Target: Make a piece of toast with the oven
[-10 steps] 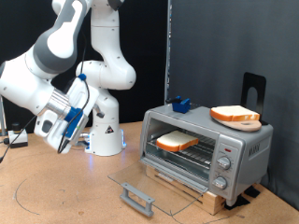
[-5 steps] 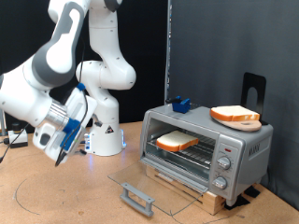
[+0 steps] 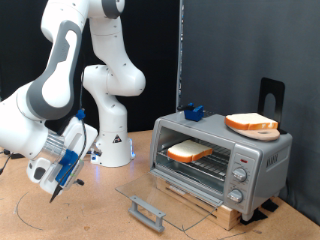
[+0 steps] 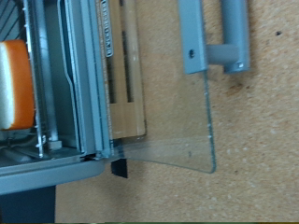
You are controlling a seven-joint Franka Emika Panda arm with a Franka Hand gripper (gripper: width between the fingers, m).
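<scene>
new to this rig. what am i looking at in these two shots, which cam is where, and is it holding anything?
The white jointed machine is a Franka Panda robot arm; its gripper sits low at the exterior view's left, above the brown table. Nothing shows between its fingers.

The wide shot comes from a fixed camera off the arm. The close-up comes from a camera on the hand that looks along the fingers; the fingers themselves do not show in it.

At the exterior view's right stands the oven, a silver toaster oven with knobs on its side panel. Its glass door is folded down open, grey handle at the front edge. One piece of toast lies on the rack inside; a second slice rests on top. The wrist view shows the open door, the handle and the edge of the inside slice.
</scene>
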